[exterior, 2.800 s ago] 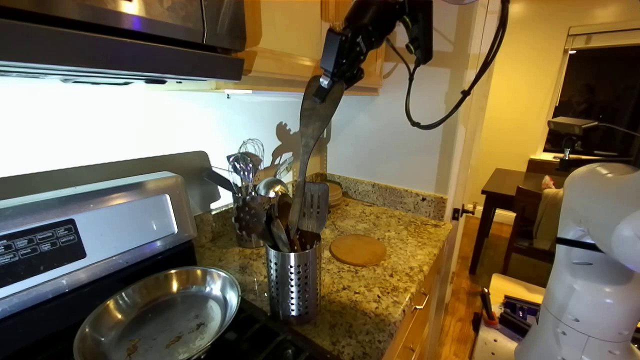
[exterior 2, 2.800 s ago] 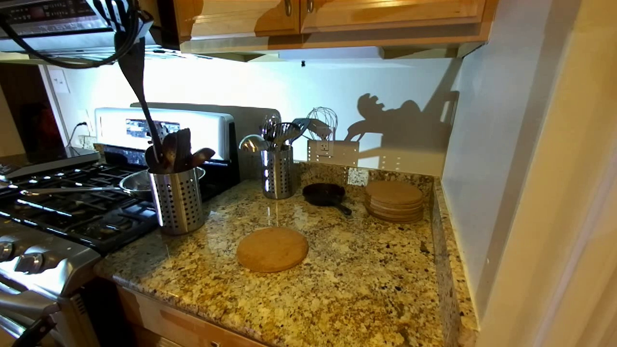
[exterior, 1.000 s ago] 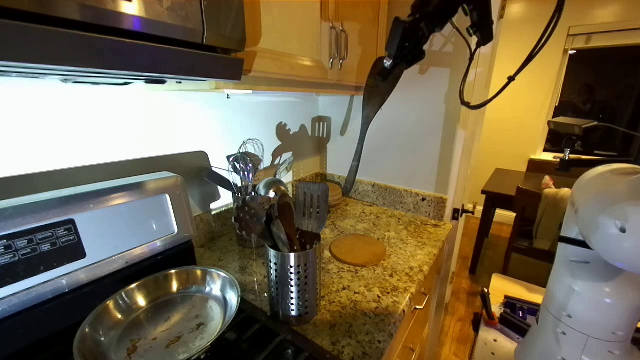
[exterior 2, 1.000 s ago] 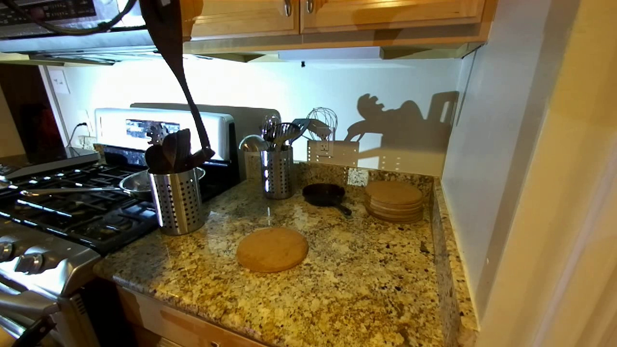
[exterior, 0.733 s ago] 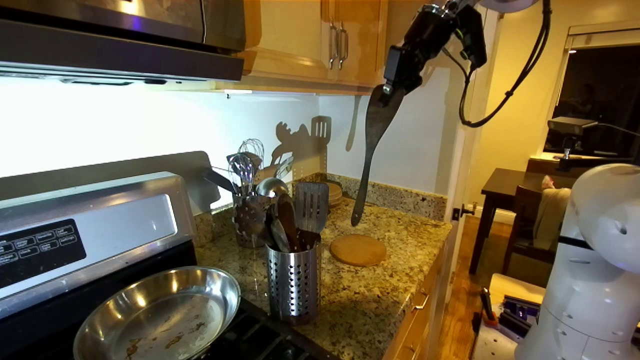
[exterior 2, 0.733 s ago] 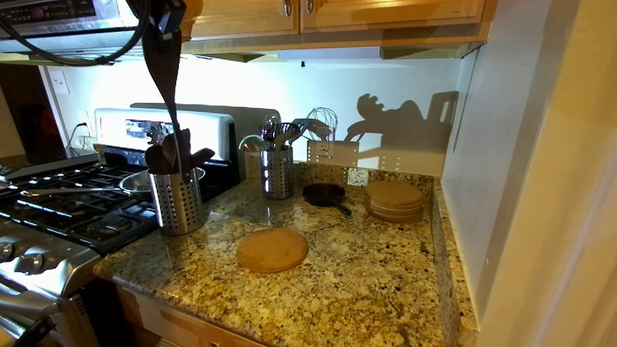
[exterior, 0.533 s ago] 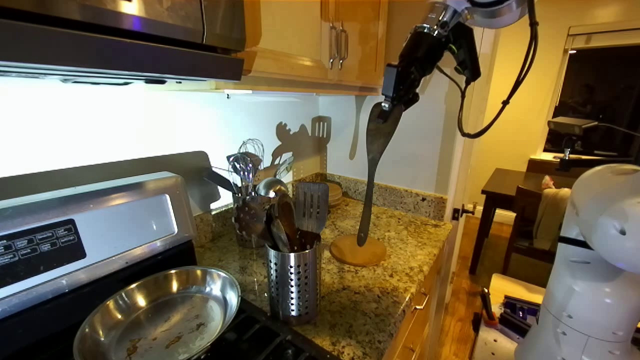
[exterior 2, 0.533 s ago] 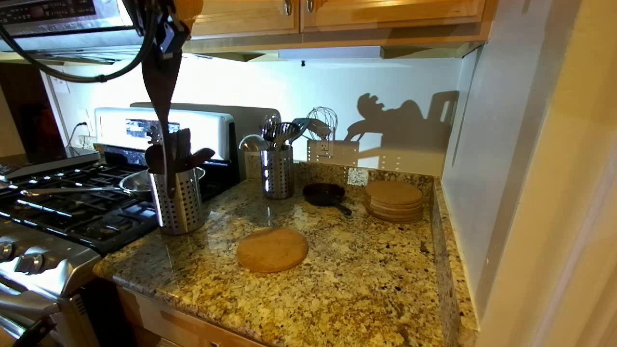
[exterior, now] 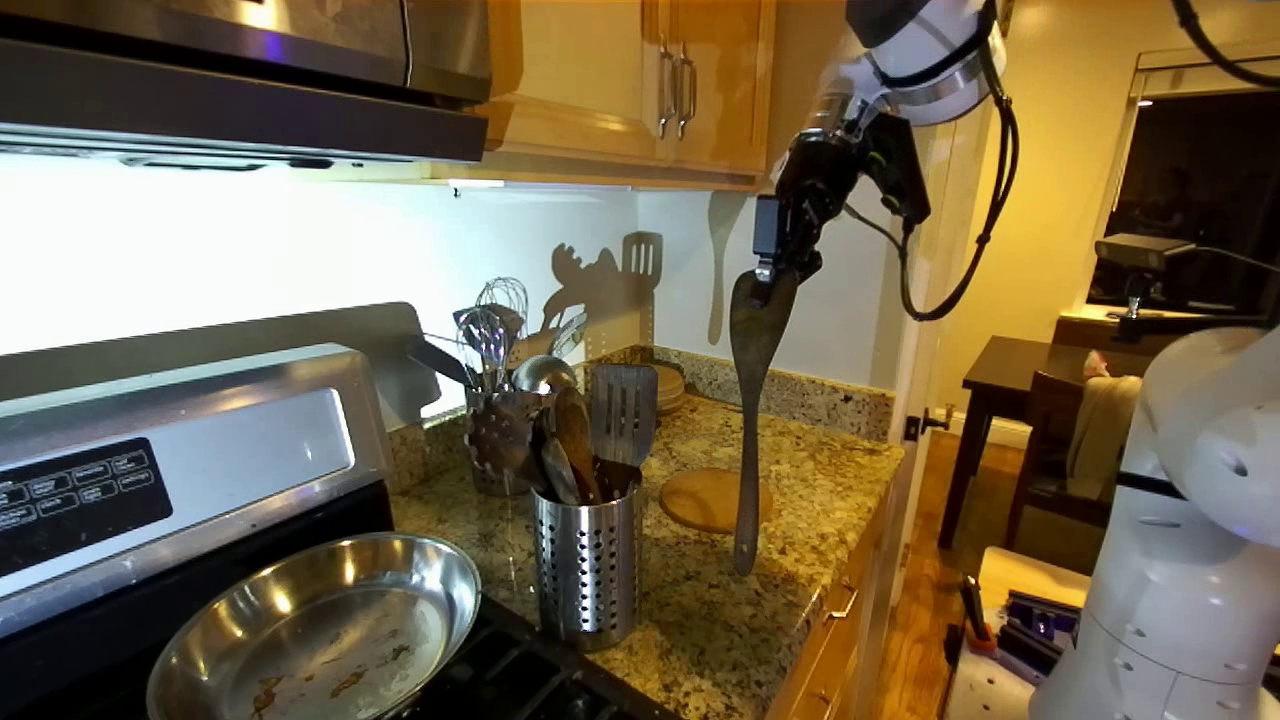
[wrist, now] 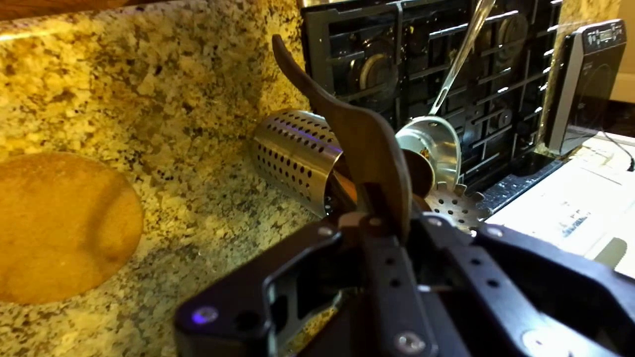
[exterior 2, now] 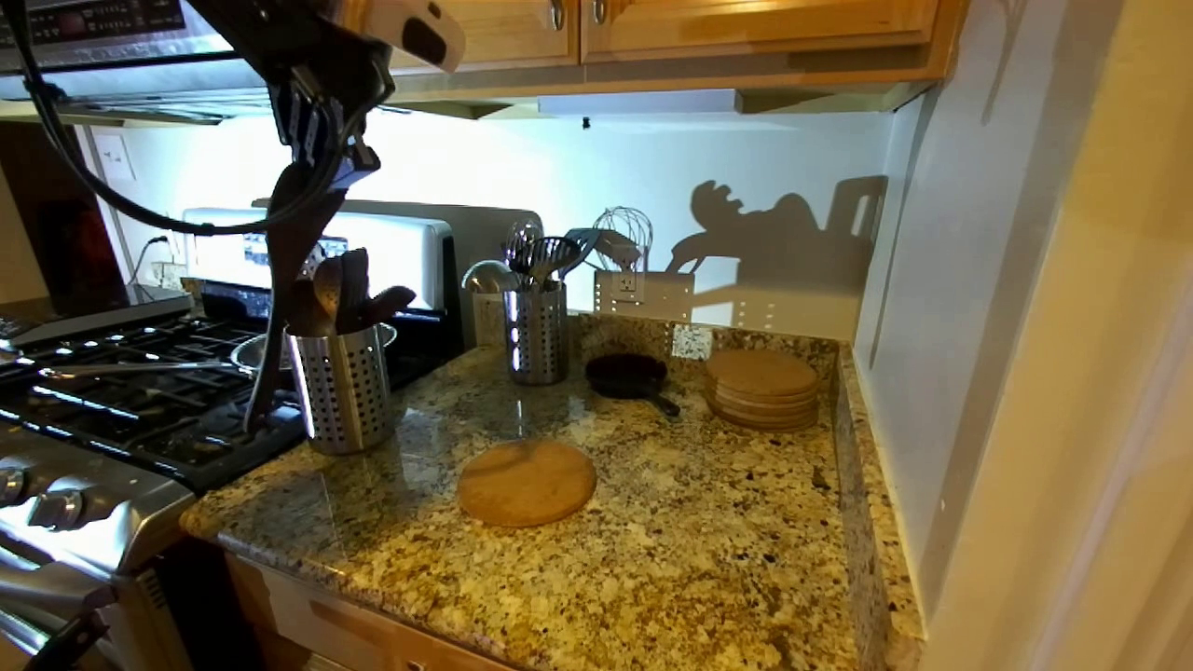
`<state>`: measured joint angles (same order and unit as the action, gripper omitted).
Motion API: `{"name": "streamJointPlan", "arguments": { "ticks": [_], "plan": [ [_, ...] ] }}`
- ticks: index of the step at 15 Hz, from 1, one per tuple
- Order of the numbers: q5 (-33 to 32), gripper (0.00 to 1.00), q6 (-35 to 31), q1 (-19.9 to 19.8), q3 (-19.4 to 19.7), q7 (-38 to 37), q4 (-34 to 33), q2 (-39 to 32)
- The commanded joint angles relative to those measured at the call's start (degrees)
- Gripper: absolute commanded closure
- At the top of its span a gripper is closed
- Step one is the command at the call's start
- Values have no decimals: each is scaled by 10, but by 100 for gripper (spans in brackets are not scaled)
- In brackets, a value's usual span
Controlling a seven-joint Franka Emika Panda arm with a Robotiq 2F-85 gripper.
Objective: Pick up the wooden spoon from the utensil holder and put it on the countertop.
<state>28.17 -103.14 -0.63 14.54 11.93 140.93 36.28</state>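
Looks like the carry-and-place step: black two-finger gripper (exterior: 768, 285) pinches long brown wooden spoon (exterior: 751, 410) by its head, handle down, outside silver perforated metal utensil holder (exterior: 587, 572); next needs tilting flat onto speckled tan granite countertop (exterior 2: 671, 522) before release.

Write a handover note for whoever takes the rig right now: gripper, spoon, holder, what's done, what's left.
Gripper: jaws shut on the broad head of the wooden spoon, its handle hanging down.
Things: the wooden spoon is in the air, clear of the utensil holder, which stands upright with other utensils in it.
Done: pick-up and lift-out.
Left: lower it, lay it on the countertop, open the jaws. Bare granite beside the round board would probably suit.
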Motion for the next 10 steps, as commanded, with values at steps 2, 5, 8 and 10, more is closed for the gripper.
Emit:
{"name": "streamJointPlan", "arguments": {
  "ticks": [2, 5, 8, 10],
  "plan": [
    [52, 92, 11, 2, 22, 78, -1, -64],
    [73, 92, 21, -5, 26, 119, -9, -116],
    [94, 92, 23, -12, 30, 158, -14, -163],
    [112, 92, 25, -18, 33, 183, -17, -192]
  ]
}}
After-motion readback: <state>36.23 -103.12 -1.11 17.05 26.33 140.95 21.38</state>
